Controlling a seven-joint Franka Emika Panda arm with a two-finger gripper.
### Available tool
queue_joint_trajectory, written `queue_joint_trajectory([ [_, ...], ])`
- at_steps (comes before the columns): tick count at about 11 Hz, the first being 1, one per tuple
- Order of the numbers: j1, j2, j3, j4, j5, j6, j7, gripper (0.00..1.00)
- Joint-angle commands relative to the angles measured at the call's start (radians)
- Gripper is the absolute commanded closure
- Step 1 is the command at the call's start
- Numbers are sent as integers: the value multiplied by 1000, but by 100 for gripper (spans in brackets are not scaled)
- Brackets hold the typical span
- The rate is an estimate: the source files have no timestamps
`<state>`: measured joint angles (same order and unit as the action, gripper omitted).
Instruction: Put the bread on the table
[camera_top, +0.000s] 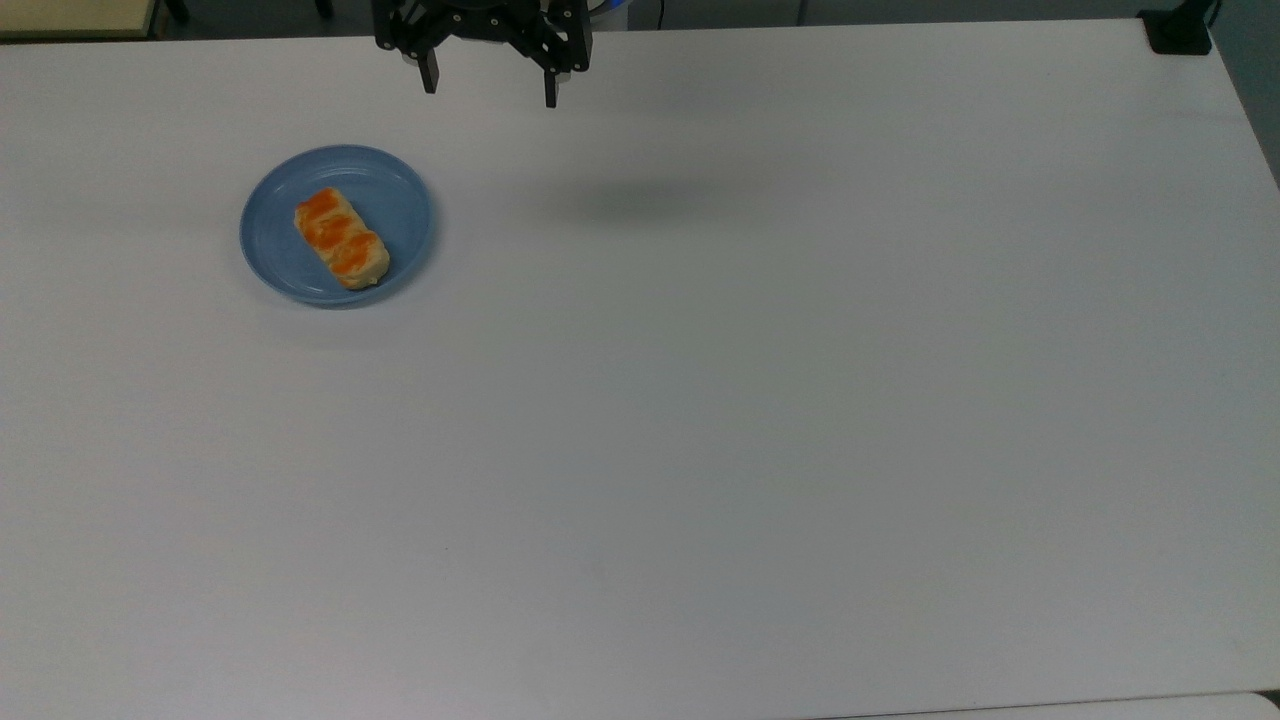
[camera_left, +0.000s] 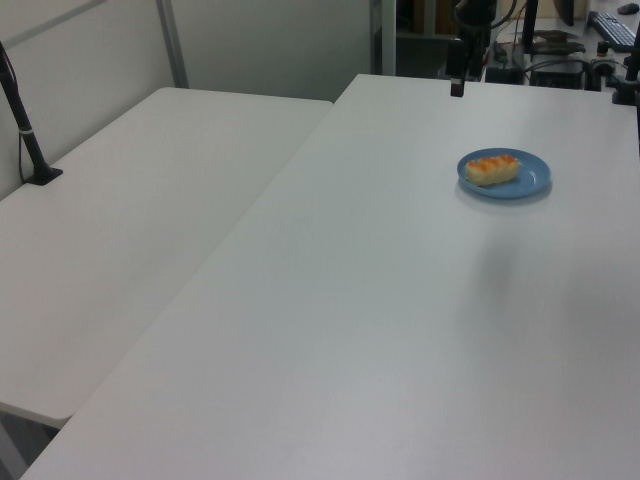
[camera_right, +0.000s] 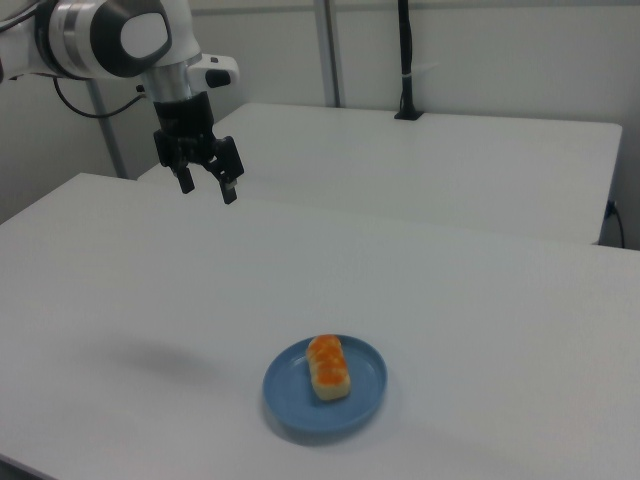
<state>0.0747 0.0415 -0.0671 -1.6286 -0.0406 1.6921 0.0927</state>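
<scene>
The bread (camera_top: 341, 238) lies flat on the blue plate (camera_top: 272, 250), a bit off the middle, with one end close to the plate's rim on the top view's right. Its top has orange-brown shiny patches and its sides are pale tan. In the right view the bread (camera_right: 328, 366) lies with its long side pointing away from the camera, and blue shows all round it but at its far end. In the left view the bread (camera_left: 492, 169) looks small on the plate (camera_left: 528, 182), which sits far back on the table (camera_left: 380, 300). The plate rests on the white table (camera_top: 700, 450). Bare white table lies all around the plate, with the most room to the top view's right and below the plate. The table's far edge runs along the top of the top view, past the plate. The gripper (camera_top: 490, 88) hangs in the air near that far edge, up and to the top view's right of the plate and well apart from it. Its two black fingers (camera_top: 430, 75) point down, spread wide, and nothing is between them. In the right view the gripper (camera_right: 206, 188) is high above the table, far from the plate (camera_right: 300, 405). A second white table (camera_right: 450, 170) stands beside the first one.
</scene>
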Motion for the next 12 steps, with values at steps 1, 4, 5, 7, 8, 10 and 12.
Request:
queue_joint_trajectory([
  [1, -15, -9, 21, -8, 16, -23, 9, 0],
  [4, -15, -9, 21, -8, 16, -25, -1, 0],
  [5, -15, -9, 21, -8, 16, -26, -5, 0],
  [7, -15, -9, 21, -8, 18, -28, -10, 0],
  [8, -16, -12, 21, -8, 16, -28, -10, 0],
  [10, -33, -15, 7, -8, 13, -32, -31, 0],
  [12, -47, -8, -96, -11, 11, -23, -193, 0],
])
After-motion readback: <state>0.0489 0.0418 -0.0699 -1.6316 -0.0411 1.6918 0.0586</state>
